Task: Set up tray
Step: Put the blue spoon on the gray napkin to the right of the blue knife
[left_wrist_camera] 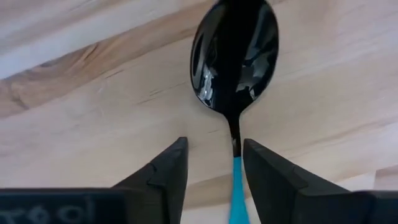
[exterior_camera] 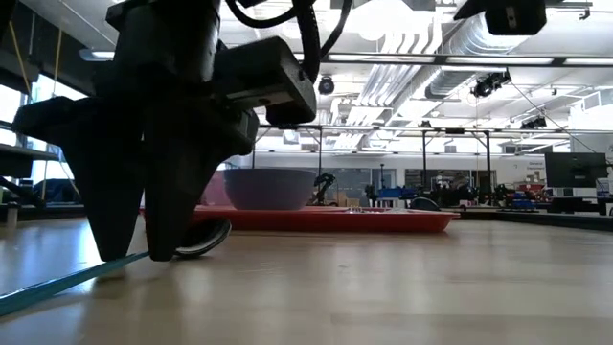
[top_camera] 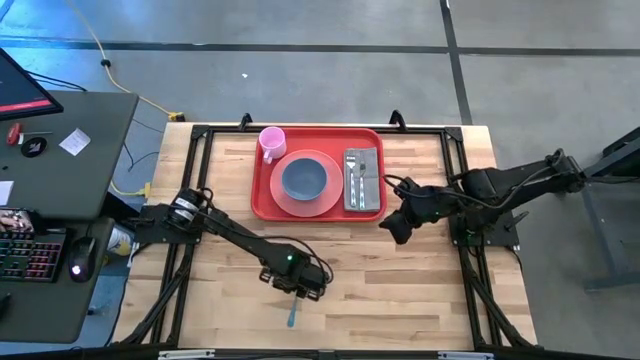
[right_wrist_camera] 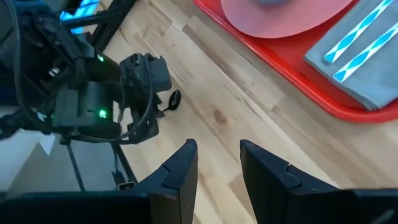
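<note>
A spoon (left_wrist_camera: 235, 56) with a black bowl and a blue handle (top_camera: 292, 318) lies flat on the wooden table near its front edge. My left gripper (left_wrist_camera: 214, 146) points down over it, open. Its two fingers stand on either side of the spoon's neck, where black meets blue. My right gripper (top_camera: 397, 228) hangs open and empty above the table, just right of the red tray (top_camera: 262, 205). The tray holds a pink plate (top_camera: 330, 200) with a blue-grey bowl (top_camera: 303, 179), a pink cup (top_camera: 271, 143), and a grey napkin (top_camera: 363, 180) bearing cutlery. My left gripper comes from above with its fingers across the spoon's neck (left_wrist_camera: 236, 149), their tips down at the tabletop (exterior_camera: 144, 254). One finger (left_wrist_camera: 261, 168) stands right beside the handle; I cannot tell whether it touches. The spoon lies flat on the table.
The tray sits at the table's far middle. Bare wood lies between it and the spoon. A dark metal frame (top_camera: 200, 135) runs around the tabletop. A desk with a keyboard (top_camera: 30, 255) and a mouse stands beyond the left edge.
</note>
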